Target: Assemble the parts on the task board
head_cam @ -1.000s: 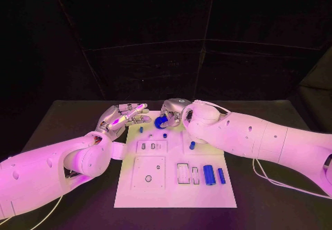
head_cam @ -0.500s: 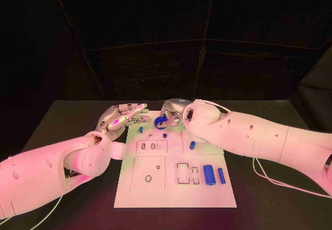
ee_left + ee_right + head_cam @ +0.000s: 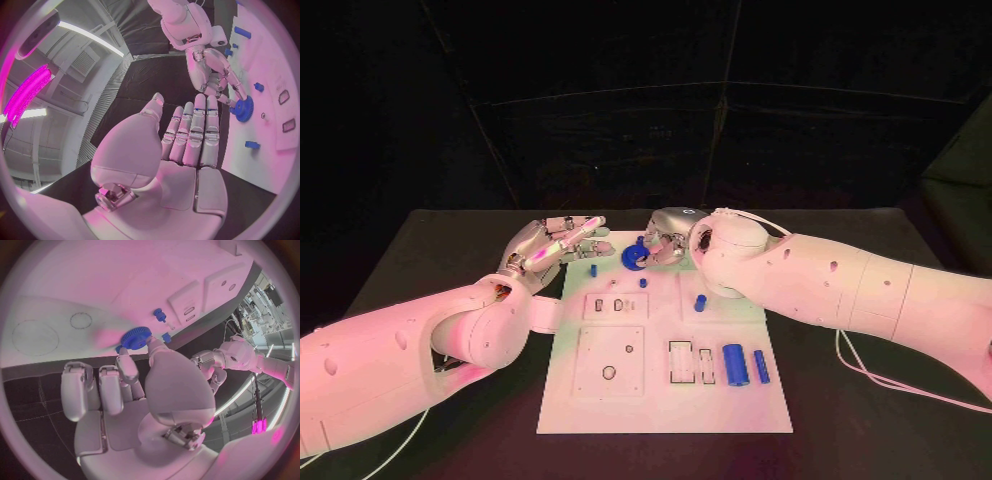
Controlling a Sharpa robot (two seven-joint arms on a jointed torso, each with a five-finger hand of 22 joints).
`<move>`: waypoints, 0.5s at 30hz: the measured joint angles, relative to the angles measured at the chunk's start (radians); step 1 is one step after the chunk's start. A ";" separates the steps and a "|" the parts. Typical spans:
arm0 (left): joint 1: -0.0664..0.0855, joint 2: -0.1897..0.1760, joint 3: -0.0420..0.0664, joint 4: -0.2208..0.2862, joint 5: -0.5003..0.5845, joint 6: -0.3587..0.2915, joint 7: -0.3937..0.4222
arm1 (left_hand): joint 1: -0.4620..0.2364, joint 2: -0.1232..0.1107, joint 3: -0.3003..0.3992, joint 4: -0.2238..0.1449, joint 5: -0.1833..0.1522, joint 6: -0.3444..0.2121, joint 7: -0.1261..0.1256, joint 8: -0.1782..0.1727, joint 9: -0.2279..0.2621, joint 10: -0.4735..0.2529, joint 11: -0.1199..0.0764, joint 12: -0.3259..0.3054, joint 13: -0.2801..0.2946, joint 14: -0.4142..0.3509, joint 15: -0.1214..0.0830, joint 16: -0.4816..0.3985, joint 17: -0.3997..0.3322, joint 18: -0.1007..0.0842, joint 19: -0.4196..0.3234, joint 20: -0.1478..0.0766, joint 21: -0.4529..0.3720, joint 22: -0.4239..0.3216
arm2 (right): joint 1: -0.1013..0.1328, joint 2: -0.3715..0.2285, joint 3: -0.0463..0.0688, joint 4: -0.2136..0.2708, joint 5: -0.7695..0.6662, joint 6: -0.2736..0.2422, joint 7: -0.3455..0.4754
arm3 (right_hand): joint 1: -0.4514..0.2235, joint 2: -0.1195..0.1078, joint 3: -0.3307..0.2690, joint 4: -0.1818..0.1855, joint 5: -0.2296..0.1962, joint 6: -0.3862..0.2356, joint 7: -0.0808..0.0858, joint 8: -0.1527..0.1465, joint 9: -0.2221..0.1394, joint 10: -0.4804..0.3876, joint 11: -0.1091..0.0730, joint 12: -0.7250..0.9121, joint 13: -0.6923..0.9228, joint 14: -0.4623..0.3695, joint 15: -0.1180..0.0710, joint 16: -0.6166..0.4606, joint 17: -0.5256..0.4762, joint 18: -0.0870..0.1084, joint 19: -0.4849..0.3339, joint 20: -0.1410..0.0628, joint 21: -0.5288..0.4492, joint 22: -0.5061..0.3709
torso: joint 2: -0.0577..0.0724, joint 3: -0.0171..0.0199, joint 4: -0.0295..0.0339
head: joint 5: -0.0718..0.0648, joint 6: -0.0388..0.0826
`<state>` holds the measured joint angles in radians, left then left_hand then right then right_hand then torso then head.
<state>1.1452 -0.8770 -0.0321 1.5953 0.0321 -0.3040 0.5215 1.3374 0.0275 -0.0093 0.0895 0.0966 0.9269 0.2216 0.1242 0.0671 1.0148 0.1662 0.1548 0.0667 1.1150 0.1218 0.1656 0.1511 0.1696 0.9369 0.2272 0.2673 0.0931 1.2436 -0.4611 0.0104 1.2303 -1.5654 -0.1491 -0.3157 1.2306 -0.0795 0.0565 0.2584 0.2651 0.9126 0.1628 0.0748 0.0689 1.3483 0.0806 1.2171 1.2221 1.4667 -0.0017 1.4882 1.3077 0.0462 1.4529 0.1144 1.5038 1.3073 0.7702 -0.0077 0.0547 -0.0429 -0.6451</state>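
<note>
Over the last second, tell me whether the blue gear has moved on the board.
Barely, if at all. The blue gear, held in the right hand's fingers, stays at the white board's far end, beside the same small blue peg.

Hidden and unclear spots around your two hands

From the head view your right hand covers part of the blue gear, so you cannot tell there how the fingers meet it; the right wrist view shows fingertips against the gear's rim, hiding its far side. The task board runs under that hand and wrist, so its corner there is hidden. The small parts beside your left hand are too small to make out.
</note>
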 measured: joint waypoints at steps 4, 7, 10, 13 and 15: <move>0.000 -0.001 0.000 0.000 0.000 0.000 0.000 | 0.003 0.003 0.000 0.000 0.000 -0.003 0.003 0.000 0.000 0.000 0.000 0.000 0.000 0.000 0.000 0.000 0.000 0.000 0.000 0.000 0.000 0.000 | -0.001 -0.021 -0.001 0.020 0.005 -0.024 0.004 | 0.021 0.011 -0.010 -0.010 0.035 0.009 -0.002 0.006 0.002 0.026 -0.006 0.034 0.032 0.000 0.000 0.004 0.000 0.000 0.003 0.003 0.002 0.000 | 0.000 0.0000 0.0001 | 0.000 0.001; 0.000 -0.003 0.000 0.000 0.000 0.000 0.000 | 0.003 0.003 0.000 0.000 0.000 -0.003 0.003 0.000 0.000 0.000 0.000 0.000 0.000 0.000 0.000 0.000 0.000 0.000 0.000 0.000 0.000 0.000 | -0.001 -0.054 -0.001 0.051 0.019 -0.073 0.028 | 0.049 0.017 -0.017 -0.019 0.040 0.011 -0.004 0.006 0.002 0.026 -0.006 0.038 0.038 0.000 0.000 0.004 0.000 0.000 0.007 0.000 0.002 0.000 | 0.000 0.0001 0.0001 | 0.000 0.002; 0.000 -0.005 0.000 -0.001 0.000 0.000 0.000 | 0.003 0.003 0.000 0.000 0.000 -0.003 0.003 0.000 0.000 0.000 0.000 0.000 0.000 0.000 0.000 0.000 0.000 0.000 0.000 0.000 0.000 0.000 | -0.001 -0.106 -0.001 0.087 0.057 -0.125 0.087 | 0.090 0.021 -0.012 -0.042 0.040 0.016 -0.002 0.006 0.002 0.026 -0.006 0.032 0.032 0.000 0.000 -0.002 0.000 0.000 0.004 -0.002 0.002 0.000 | 0.000 0.0004 0.0000 | 0.000 0.004; 0.000 -0.009 0.000 -0.003 0.000 0.000 0.000 | 0.003 0.003 0.003 -0.003 0.000 -0.003 0.003 0.000 0.000 0.000 0.000 0.000 0.000 0.000 0.000 0.000 0.000 0.000 0.000 0.000 0.000 -0.001 | -0.001 -0.170 -0.001 0.118 0.122 -0.157 0.163 | 0.133 0.020 -0.008 -0.072 0.040 0.019 -0.004 0.009 0.001 0.011 -0.011 0.009 0.014 0.000 0.000 -0.017 0.000 0.000 -0.030 -0.004 -0.018 0.000 | -0.001 0.0005 -0.0022 | 0.000 0.008; 0.000 -0.010 0.000 -0.005 0.000 0.000 0.000 | 0.003 0.003 0.003 -0.003 0.000 -0.003 0.003 0.000 0.000 0.000 0.000 0.000 0.000 0.000 0.000 0.000 0.000 0.000 0.000 0.000 0.000 -0.001 | 0.000 -0.219 -0.001 0.131 0.183 -0.170 0.220 | 0.153 0.013 -0.008 -0.088 0.040 0.027 -0.005 0.012 0.001 -0.002 -0.011 -0.006 0.001 0.000 0.000 -0.019 0.000 0.000 -0.043 -0.004 -0.025 0.000 | -0.003 0.0010 -0.0042 | -0.001 0.011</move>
<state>1.1456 -0.8871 -0.0321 1.5898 0.0321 -0.3041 0.5211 1.3408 0.0309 -0.0067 0.0865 0.0966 0.9237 0.2249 0.1243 0.0671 1.0148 0.1662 0.1548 0.0667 1.1150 0.1218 0.1656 0.1510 0.1696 0.9369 0.2272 0.2673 0.0920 1.2431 -0.6800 0.0092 1.3610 -1.3822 -0.3187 -0.0958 1.3834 -0.0664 0.0486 0.1704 0.3056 0.9397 0.1575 0.0872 0.0703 1.3467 0.0697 1.2111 1.2236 1.4667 -0.0017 1.4694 1.3076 0.0463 1.4099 0.1107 1.4786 1.3073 0.7674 -0.0067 0.0505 -0.0438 -0.6346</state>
